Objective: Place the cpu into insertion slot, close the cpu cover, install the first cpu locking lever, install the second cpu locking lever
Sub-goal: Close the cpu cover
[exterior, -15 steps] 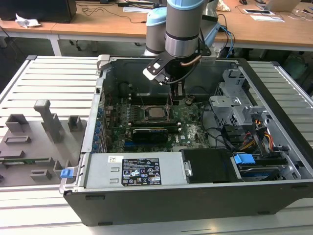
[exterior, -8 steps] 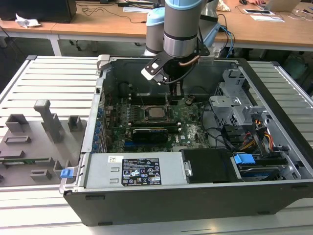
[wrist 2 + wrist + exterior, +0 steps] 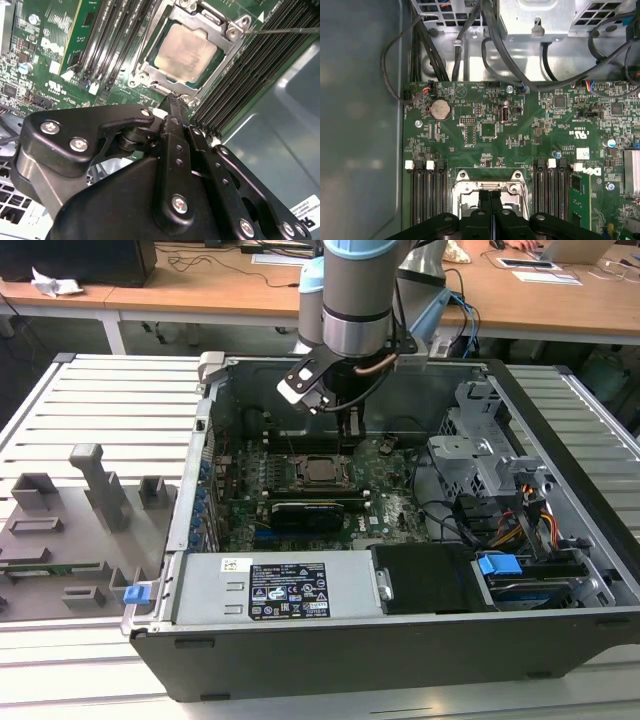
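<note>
Nearest the wrist cameras, the black two-finger gripper (image 3: 172, 100) has its fingers pressed together with nothing visible between them, the tips at the edge of the square dark insertion slot with a grey metal rim (image 3: 137, 80). Just beyond the tips, the small flat square cpu with a pale silver-beige metal top (image 3: 187, 52) lies flat in that slot, framed by the thin grey metal cpu cover (image 3: 220, 65), which lies down around it. The chip is square, with no long axis; its sides run parallel to the long black memory slots (image 3: 240, 80) on either side. In the first wrist view the fingers overlap the socket's middle, and farther on lie the green circuit board (image 3: 520, 130), a round silver coin battery (image 3: 440, 108) and black cables (image 3: 495, 45). The exterior view takes in the open dark computer case (image 3: 400, 650) under the arm.
</note>
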`<act>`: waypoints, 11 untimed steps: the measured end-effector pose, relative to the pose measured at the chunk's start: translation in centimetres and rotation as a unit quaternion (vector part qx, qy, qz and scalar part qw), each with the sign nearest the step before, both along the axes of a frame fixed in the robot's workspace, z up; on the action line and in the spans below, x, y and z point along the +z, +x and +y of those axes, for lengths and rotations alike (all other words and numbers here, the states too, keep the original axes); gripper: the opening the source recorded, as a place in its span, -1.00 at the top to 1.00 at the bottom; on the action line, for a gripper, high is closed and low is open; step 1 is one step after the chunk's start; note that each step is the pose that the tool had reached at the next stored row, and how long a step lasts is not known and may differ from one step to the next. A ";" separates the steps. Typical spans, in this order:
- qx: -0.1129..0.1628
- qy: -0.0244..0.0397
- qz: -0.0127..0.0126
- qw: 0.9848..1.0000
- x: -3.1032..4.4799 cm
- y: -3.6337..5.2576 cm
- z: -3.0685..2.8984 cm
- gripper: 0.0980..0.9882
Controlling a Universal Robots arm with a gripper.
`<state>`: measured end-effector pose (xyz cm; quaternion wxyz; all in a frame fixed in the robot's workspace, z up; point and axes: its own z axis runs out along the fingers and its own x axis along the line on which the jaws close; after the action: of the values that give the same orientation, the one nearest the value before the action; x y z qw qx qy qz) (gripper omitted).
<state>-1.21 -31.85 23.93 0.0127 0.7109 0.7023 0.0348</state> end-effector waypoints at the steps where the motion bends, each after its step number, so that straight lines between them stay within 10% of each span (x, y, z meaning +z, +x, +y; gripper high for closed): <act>1: 0.000 0.000 0.000 1.000 -0.04 -0.14 0.00 0.98; 11: 0.000 0.000 0.000 1.000 -1.07 -0.83 -0.04 0.98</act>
<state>-2.04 -31.88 22.86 0.0127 0.7105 0.7027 0.0349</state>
